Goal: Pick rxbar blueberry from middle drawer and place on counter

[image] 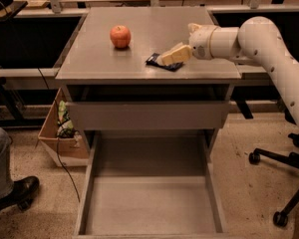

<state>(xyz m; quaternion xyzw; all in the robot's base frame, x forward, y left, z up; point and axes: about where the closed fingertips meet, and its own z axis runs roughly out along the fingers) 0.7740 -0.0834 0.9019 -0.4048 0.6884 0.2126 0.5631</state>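
Half the rxbar blueberry (154, 60) lies hidden under the pincer (171, 57), by the bench's (149, 26) near right edge; it is not clamped. The middle drawer's (149, 203) near end is cut off.

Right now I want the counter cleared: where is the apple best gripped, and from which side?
Probably across its round middle, from straight above: the apple sits alone on the counter, free all round. The tool is to its right in view, at the rxbar blueberry.
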